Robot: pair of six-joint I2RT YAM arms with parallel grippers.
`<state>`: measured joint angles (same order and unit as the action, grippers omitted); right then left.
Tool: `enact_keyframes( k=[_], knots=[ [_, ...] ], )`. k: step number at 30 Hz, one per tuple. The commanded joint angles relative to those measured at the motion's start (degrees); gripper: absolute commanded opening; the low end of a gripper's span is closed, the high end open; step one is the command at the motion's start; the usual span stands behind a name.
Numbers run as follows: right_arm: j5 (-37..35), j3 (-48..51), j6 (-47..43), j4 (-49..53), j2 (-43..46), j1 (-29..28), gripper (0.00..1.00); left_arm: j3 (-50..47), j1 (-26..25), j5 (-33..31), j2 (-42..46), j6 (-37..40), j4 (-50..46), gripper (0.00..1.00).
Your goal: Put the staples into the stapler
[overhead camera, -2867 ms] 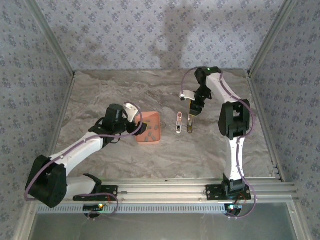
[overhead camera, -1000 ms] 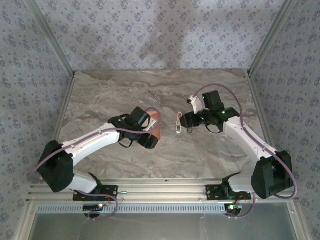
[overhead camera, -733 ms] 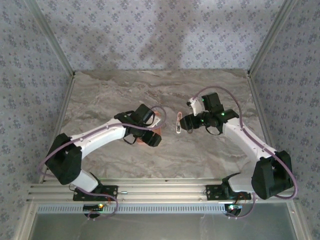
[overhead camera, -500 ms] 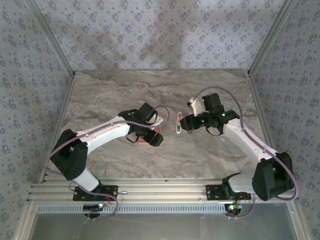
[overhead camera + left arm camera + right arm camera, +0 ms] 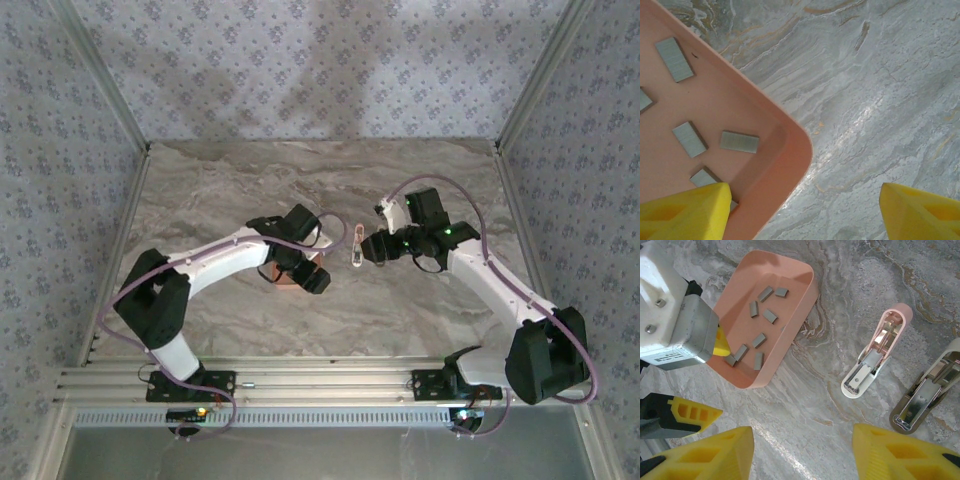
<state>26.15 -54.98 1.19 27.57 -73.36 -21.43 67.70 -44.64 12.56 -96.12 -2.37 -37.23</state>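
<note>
We log left gripper (image 5: pixel 805 196), parted astride the tray (image 5: pixel 802 150) wall, likely to reach staples (image 5: pixel 739 142); right gripper (image 5: pixel 802 440), parted too, poised near the opened stapler (image 5: pixel 875 352), presumably to steady it.

Salmon tray (image 5: pixel 758 271) on marble table (image 5: pixel 805 405); 1 pink-and-white and 1 grey-brown stapler (image 5: pixel 925 392) nearby.

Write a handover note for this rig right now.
Left end effector: open, empty, one finger inside the tray, one outside, by the staples.
Right end effector: open, empty, hovering near the pink stapler, which lies beside a darker stapler, metal channel showing.
Done: no staple picked up yet; all lie in the tray.
To do: grasp a strip, seat it in the channel, close the stapler.
</note>
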Motion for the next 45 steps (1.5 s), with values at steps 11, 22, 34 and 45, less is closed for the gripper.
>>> enact_keyframes(
  k=[11, 22, 34, 45],
  knots=[
    [-1.0, 0.9, 1.4, 0.6, 1.9, -0.4, 0.55, 1.8, -0.8, 3.7, -3.8, 1.6, -3.2, 0.76],
    [-1.4, 1.3, 1.5, 0.6, 2.3, -0.4, 0.55, 2.2, -2.5, 6.3, -4.3, 2.2, -4.0, 0.76],
    [-1.5, 1.3, 1.9, 0.3, 2.4, -0.4, 0.55, 2.0, -4.2, 10.7, -4.1, 2.6, -4.3, 0.75],
    [-2.4, 1.0, 2.2, 0.4, 2.4, -0.9, 0.54, 1.5, -6.0, 13.9, -2.7, 1.1, -2.5, 0.75]
  ],
)
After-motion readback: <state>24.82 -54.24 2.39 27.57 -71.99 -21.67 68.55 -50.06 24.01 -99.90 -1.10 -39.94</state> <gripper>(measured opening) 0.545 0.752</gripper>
